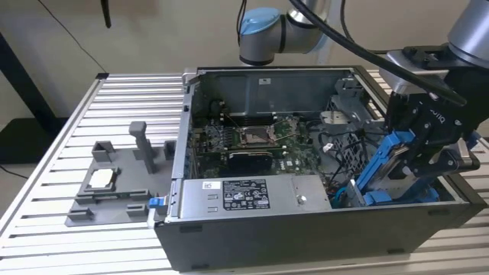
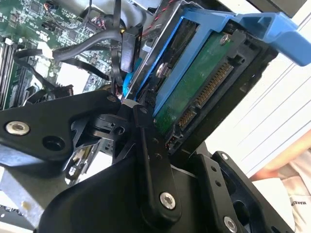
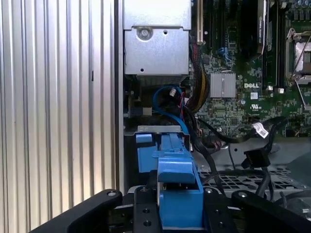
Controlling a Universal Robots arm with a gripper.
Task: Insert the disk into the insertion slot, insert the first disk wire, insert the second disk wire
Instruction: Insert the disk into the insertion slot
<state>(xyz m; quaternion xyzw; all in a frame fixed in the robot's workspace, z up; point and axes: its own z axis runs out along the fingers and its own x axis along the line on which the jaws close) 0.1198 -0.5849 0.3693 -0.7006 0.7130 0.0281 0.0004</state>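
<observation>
My gripper (image 1: 425, 150) is shut on the disk (image 1: 391, 166), a drive in a bright blue carrier frame. It holds the disk tilted over the open computer case's corner at the exterior view's right. The disk's lower end reaches down into the case beside the perforated grey wall of the insertion slot (image 1: 353, 150). The second wrist view shows the disk's green underside and connector (image 2: 197, 85) between the black fingers (image 2: 146, 141). In the first wrist view the blue carrier (image 3: 171, 170) sits above the bay. Loose black wires with connectors (image 3: 253, 158) lie next to it.
The open case (image 1: 306, 229) stands on a slatted metal table (image 1: 46, 189). Inside are the motherboard (image 1: 260, 137) and a silver power supply box (image 1: 244, 197). A grey fixture (image 1: 114, 195) holding a small silver chip (image 1: 103, 179) sits at the exterior view's left.
</observation>
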